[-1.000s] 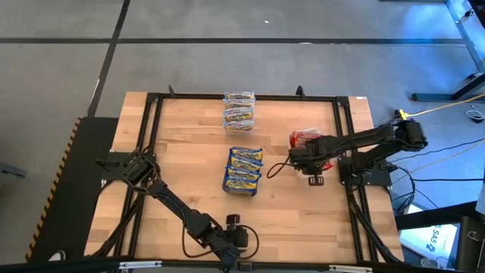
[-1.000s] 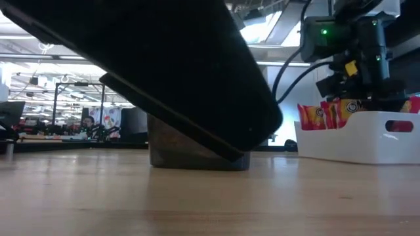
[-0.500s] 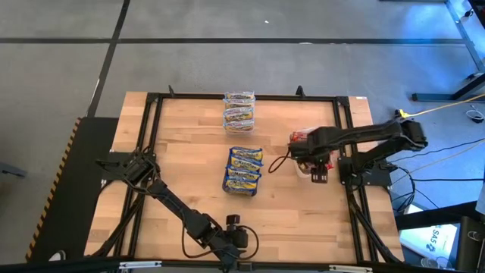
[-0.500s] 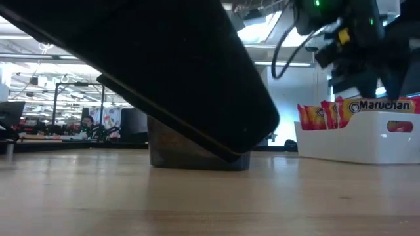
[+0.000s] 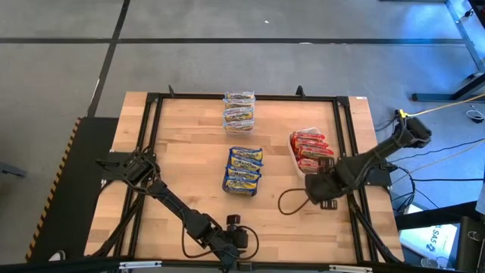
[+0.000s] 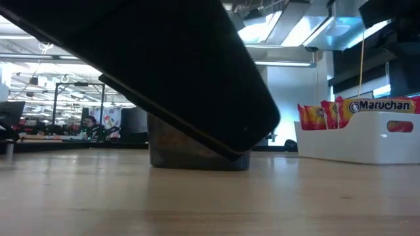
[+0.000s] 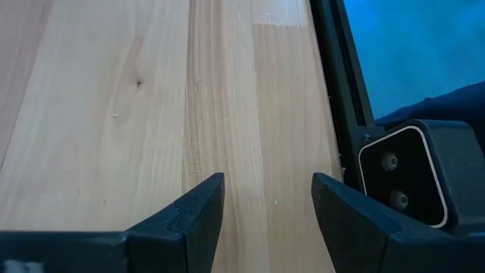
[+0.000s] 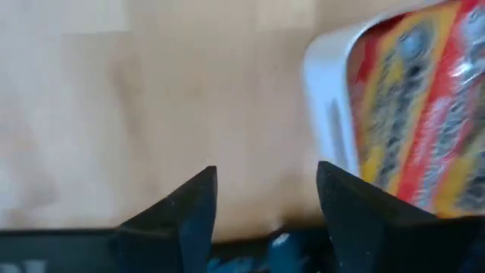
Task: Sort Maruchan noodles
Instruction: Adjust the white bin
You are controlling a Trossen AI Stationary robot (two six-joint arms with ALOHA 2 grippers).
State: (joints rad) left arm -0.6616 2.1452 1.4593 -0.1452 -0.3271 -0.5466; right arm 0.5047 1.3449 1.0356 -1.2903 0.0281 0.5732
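**Red packets binned; right arm clear of the tray with nothing in hand**

The right gripper [image 5: 322,189] is well above the worktop [image 5: 189,167], just beside the near end of the white tray [image 8: 327,114]. Its jaws stand apart with only bare wood between them. In that tray the red-banded Maruchan packets [image 5: 311,148] stand packed on edge. The blue-banded packets [image 5: 244,171] lie grouped at the middle of the worktop, seemingly in a dark tray, though the low view hides most of it. A third group with yellow-brown bands [image 5: 238,111] sits near the far edge.

All packets in sight appear already grouped by band colour, so I judge the sorting at or near its end, with this arm between placements. I see no loose packet on the bare wood. The next move calls for either finding any stray left or parking the arm.

The left gripper [image 7: 265,212] waits at the near edge of the worktop, jaws parted and empty.
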